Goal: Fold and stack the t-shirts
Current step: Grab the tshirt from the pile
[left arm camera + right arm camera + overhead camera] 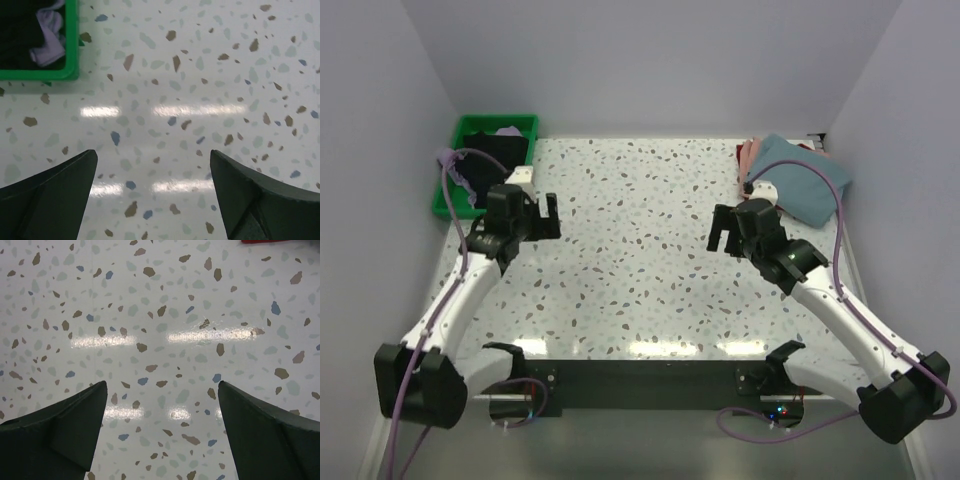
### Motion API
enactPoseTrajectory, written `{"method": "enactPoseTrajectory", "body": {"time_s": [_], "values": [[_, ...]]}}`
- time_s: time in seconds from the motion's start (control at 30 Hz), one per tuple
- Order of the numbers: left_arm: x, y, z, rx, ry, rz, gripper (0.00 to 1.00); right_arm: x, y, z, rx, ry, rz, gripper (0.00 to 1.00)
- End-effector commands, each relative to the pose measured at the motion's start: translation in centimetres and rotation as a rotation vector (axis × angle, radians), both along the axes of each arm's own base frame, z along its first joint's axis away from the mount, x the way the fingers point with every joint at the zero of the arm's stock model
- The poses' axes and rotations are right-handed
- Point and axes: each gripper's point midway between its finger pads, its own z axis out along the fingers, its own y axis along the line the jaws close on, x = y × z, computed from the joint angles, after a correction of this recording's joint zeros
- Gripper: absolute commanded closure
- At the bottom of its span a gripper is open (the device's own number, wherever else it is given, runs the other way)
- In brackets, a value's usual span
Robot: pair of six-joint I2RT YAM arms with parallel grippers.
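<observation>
"Where are the shirts?"

"On the white speckled table [640, 230], the green plastic tray [498, 119] at eleven o'clock holds the large black t-shirt [492, 150] and the lavender purple t-shirt [49, 40]. A folded dusty teal-blue t-shirt [810, 185] lies at one o'clock."

"Which arm goes?"

"I'd say my left gripper [152, 165]. It's just beside the tray, jaws wide apart and empty. My right gripper [162, 395] is equally spread, nearer the teal."

Right gripper [161, 387]: jaws spread wide, dark fingers [60, 435] in both lower corners.
Between them: speckled tabletop [160, 300] with bright glare streaks.
Top edge, right: thin red strip [270, 241], too little visible to identify.
</observation>
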Motion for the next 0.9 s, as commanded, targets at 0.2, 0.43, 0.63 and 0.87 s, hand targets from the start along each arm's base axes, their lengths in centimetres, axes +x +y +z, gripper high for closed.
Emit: {"method": "enactPoseTrajectory", "body": {"time_s": [0.2, 0.43, 0.63, 0.87], "values": [[14.1, 11.0, 4.7, -0.05, -0.104, 0.184, 0.0, 1.0, 0.0, -0.6, 0.012, -0.008, -0.067, 0.05], [20.6, 15.1, 0.1, -0.11, -0.012, 0.294, 0.0, 4.0, 1.4, -0.7, -0.002, -0.006, -0.082, 0.04], [23.6, 19.0, -3.5, -0.005, 0.056, 0.429, 0.0, 8.8, 4.8, -1.7, 0.0, 0.044, -0.047, 0.04], [25.7, 21.0, -6.2, 0.077, 0.042, 0.463, 0.0, 12.7, 8.6, -2.5, 0.138, 0.089, 0.011, 0.05]]}}
